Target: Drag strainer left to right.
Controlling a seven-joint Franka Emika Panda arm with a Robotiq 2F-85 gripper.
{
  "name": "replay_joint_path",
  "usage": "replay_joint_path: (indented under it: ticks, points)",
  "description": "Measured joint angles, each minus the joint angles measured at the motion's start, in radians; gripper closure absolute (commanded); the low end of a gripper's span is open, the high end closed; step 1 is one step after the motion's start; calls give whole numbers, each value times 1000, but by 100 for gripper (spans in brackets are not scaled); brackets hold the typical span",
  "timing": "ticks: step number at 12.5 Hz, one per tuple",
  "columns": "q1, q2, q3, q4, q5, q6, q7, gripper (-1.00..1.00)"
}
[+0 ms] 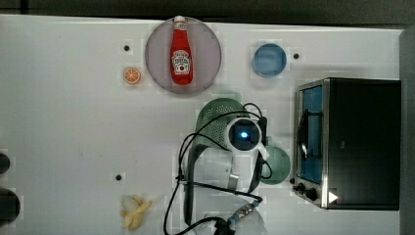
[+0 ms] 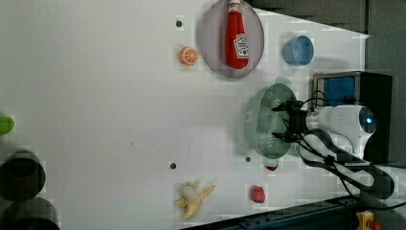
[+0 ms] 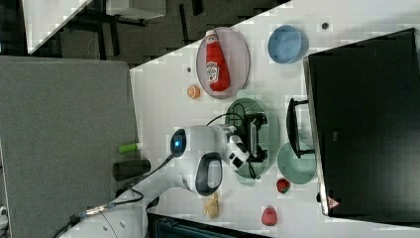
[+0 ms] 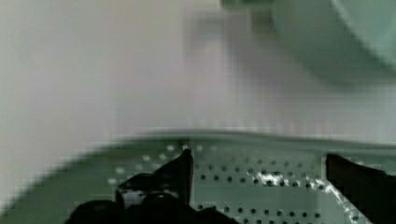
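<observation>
- The strainer [image 2: 268, 122] lies on the white surface [image 2: 119, 96] just beside the toaster oven [image 1: 359, 142], on the top view's left of it, between the oven and the plate [image 1: 159, 51] with the ketchup bottle [image 1: 180, 51].
- By my judgement the drag is under way: nothing grips the strainer, but it moves along the surface with my open fingers.
- My pincer [image 4: 257, 175] stands released, fingers spread wide and holding nothing.
- In the wrist view my two dark fingertips [image 4: 180, 170] hang inside the perforated bowl, close to its long wall, with holes visible between them; whether they touch the plastic I cannot tell.
- The left view puts my pincer over the middle of the strainer, on the side nearest the toaster oven.
- What is left, as I see it: keep sliding the strainer right with my open fingers inside it, then lift clear.
- The teal mug [image 1: 276, 164] stands just beside the strainer, squeezed between it and the toaster oven door; I judge it a likely thing to bump.
- The blue bowl [image 1: 269, 59] sits beyond the toaster oven's corner, well apart from the strainer.
- The dark cups at the left edge lie farthest from the toaster oven.
</observation>
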Motion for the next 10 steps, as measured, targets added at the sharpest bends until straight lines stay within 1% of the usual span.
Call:
replay_joint_path:
  ticks: [2,4,6,7,8,10]
  points:
    - [-13,2,-33,2,-6,4,-28,-100]
    - [-25,5,-30,14,-36,-11,-54,-100]
    - [-33,-28,10,8,4,-22,-126,-100]
    - [-27,-57,26,6,3,-62,-167,-100]
    - [-18,-102,42,0,-4,-144,-218,-100]
    - [-10,-243,81,-16,-29,-322,-307,-100]
